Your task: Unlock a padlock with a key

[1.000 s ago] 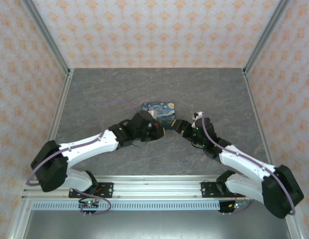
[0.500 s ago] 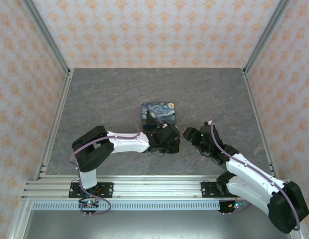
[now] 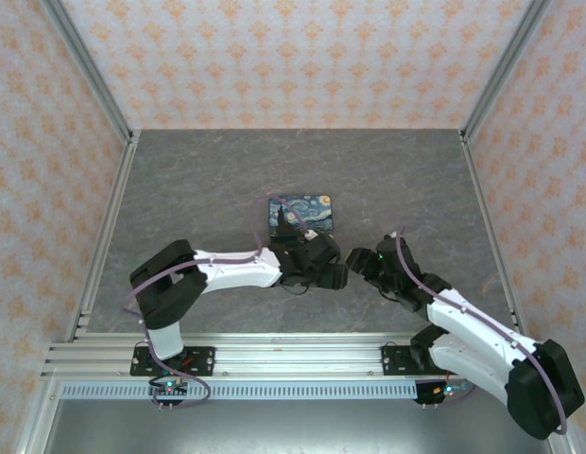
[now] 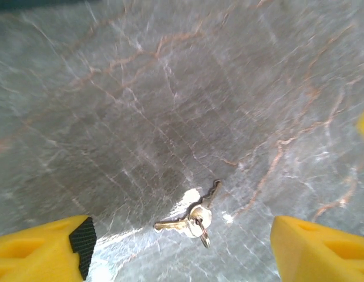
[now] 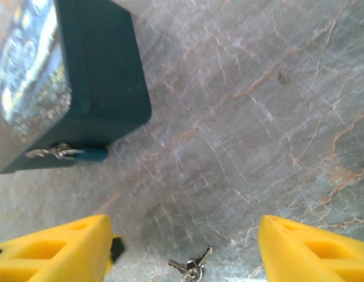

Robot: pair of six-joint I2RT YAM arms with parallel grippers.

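Note:
There is a chunky dark-blue block with a starry-night print, lying flat mid-table; its side [image 5: 105, 88] carries the padlock, a small teal piece with a silver metal loop [image 5: 82, 154]. The key [image 4: 191, 220] is one of two small metal keys on a ring, flat on the grey table just short of the block. My left gripper [image 4: 182, 252] stands open right over the keys [image 5: 191, 267], its yellow fingers [image 4: 41, 249] wide either side. My right gripper [image 5: 183, 249] faces it from the right, also open and holding nothing. In the top view the two grippers [image 3: 336, 274] [image 3: 355, 257] nearly meet.
The grey marbled table [image 3: 198, 180] is walled by patterned panels and aluminium posts [image 3: 94, 85]. A metal rail [image 3: 293, 350] runs along the near edge by the arm bases.
The left arm has pulled back from the block, folded its elbow and swung its gripper right and nearer. The right gripper has drawn back from the block to face it.

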